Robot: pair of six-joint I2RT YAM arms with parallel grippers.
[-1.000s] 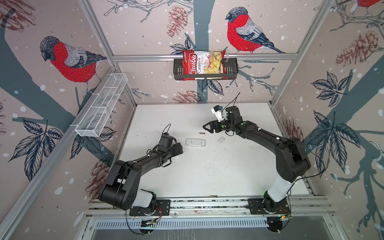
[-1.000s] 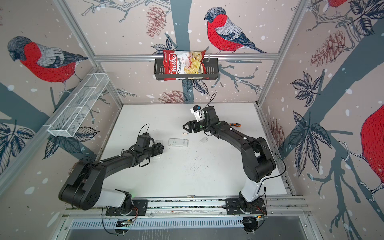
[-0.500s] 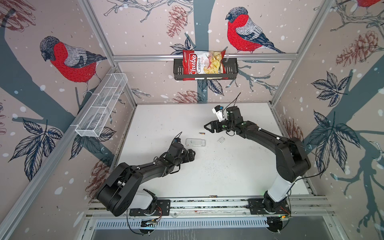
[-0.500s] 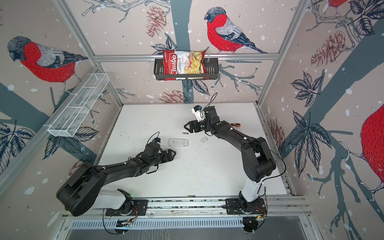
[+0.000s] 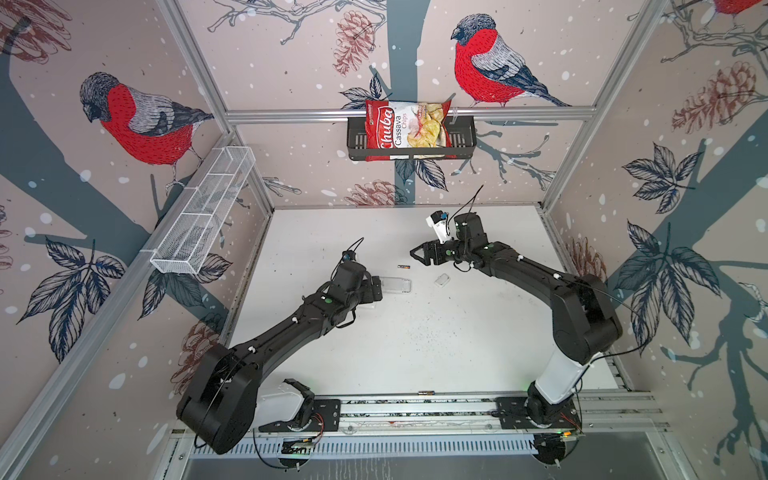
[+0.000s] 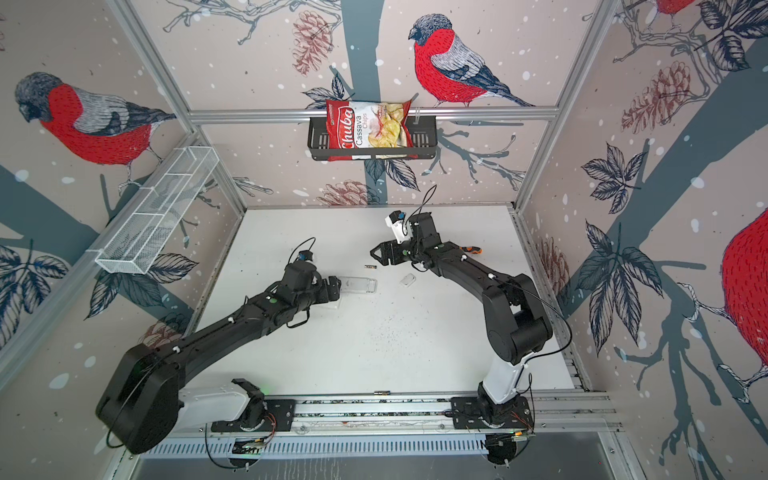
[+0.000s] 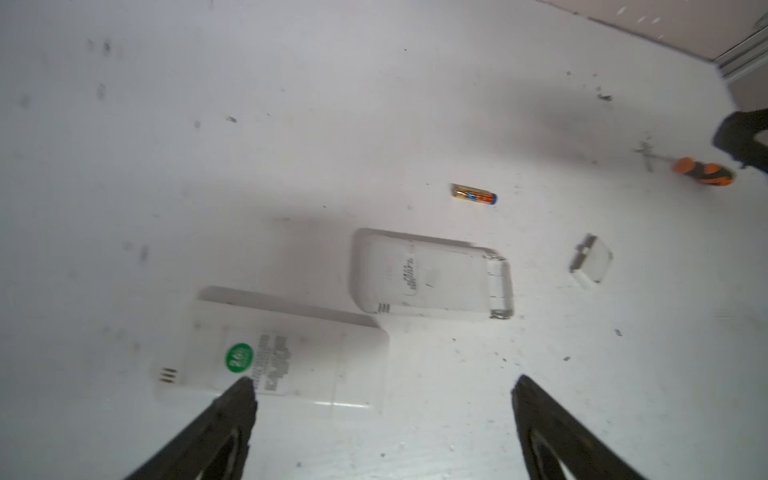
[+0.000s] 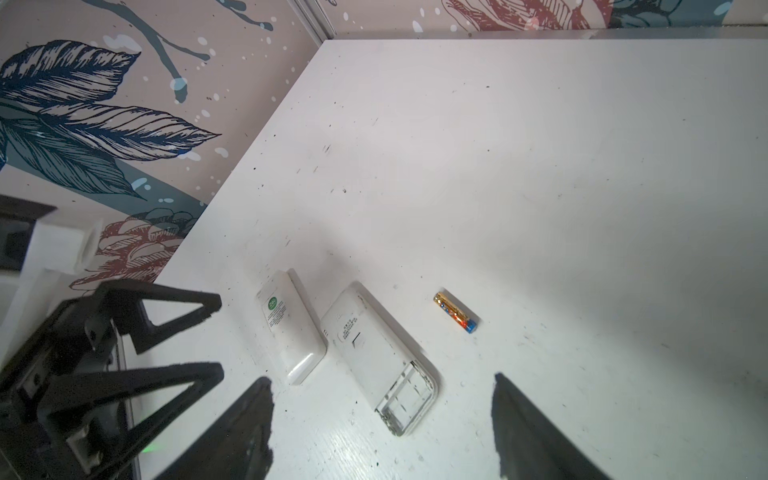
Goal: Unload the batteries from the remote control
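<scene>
Left wrist view: my left fingers gape wide, empty, above a green-stickered white remote. The other remote lies beside it, bay uncovered; one battery lies loose on the bench nearby. My right fingers are spread, empty. Risk, I judge: a clumsy pinch rolls the battery away.

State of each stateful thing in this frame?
left pincer: open, empty.
right pincer: open, empty.
open remote: face down, bay uncovered and empty.
sticker remote: face down, back looks closed.
cover: off, lying apart.
middle battery: out, lying loose.
edge battery: out, lying loose.
</scene>
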